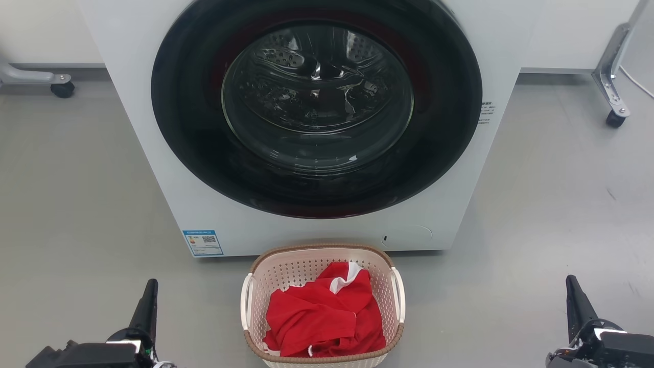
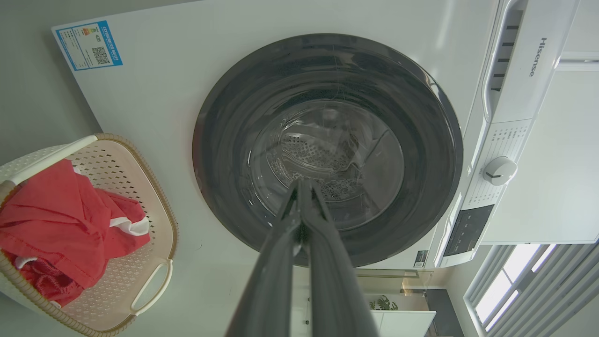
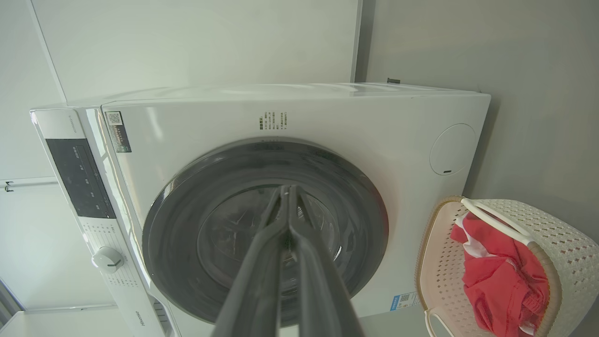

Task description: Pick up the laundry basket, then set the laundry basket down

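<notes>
Left end effector and right end effector — both closed — flank the laundry basket.

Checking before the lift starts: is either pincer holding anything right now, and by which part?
Nothing is held. The left pincer and right pincer are shut empty, both apart from the laundry basket.

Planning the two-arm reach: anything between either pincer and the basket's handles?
Nothing visible. The left pincer and right pincer flank the basket, with bare floor between each and the side handles. The washer stands close behind the basket, outside either approach. The red cloth lies inside.
</notes>
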Robot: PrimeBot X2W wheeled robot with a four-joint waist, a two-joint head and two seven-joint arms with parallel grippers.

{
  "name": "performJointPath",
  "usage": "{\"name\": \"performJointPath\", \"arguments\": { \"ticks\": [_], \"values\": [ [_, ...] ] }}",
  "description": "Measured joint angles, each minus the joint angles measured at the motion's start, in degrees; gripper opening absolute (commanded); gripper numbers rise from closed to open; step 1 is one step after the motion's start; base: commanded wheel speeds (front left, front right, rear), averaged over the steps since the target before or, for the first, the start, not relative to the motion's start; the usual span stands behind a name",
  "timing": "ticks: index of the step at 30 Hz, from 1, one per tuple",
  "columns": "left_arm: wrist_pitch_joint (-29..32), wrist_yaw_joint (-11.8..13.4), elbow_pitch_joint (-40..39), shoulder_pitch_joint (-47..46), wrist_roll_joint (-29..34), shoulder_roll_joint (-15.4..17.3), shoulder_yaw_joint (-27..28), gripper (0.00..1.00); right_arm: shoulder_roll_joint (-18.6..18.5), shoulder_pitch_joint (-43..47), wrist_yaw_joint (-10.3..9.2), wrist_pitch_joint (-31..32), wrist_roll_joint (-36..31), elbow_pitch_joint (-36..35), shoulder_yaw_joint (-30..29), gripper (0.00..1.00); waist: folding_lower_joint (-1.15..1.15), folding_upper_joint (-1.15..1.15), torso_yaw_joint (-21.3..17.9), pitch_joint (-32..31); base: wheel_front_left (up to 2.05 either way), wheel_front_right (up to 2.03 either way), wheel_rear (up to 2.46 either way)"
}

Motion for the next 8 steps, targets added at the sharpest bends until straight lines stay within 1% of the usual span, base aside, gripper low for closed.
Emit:
{"name": "performJointPath", "arguments": {
  "ticks": [8],
  "values": [
    [0.0, 0.0, -0.01, 0.0, 0.0, 0.0, 0.0, 0.0, 0.0, 0.0, 0.0, 0.0, 0.0, 0.0, 0.0, 0.0, 0.0, 0.0, 0.0, 0.0, 0.0, 0.0, 0.0]
  ]
}}
